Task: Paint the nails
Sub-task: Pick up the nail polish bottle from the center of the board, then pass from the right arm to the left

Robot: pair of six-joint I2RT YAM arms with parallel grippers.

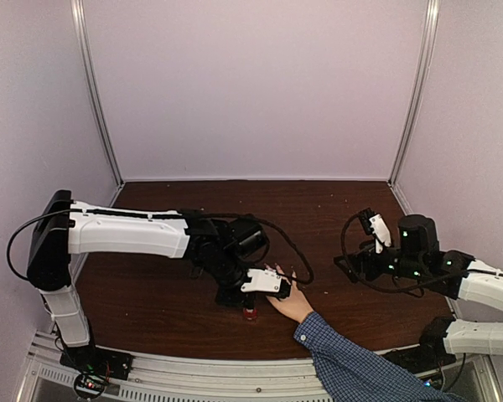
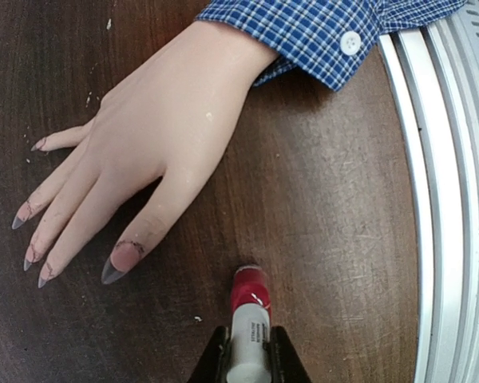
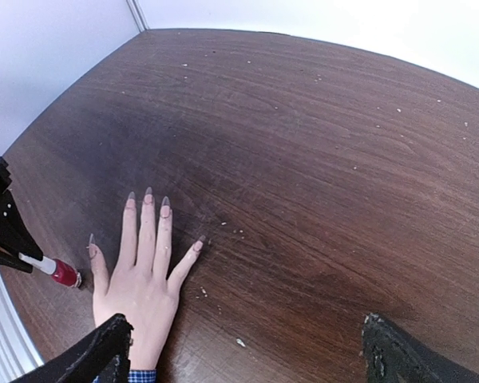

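Pinching polish bottle, left gripper beside nails

Hand lies flat, palm down on the table close to the near edge, fingers spread with the nails pointing toward the left arm's side, and the sleeve trails back across the near-edge rail. Polish bottle sits pinched in the left gripper, just beside the thumb tip, not touching. Right gripper, jaws wide, is well apart, right of the hand.
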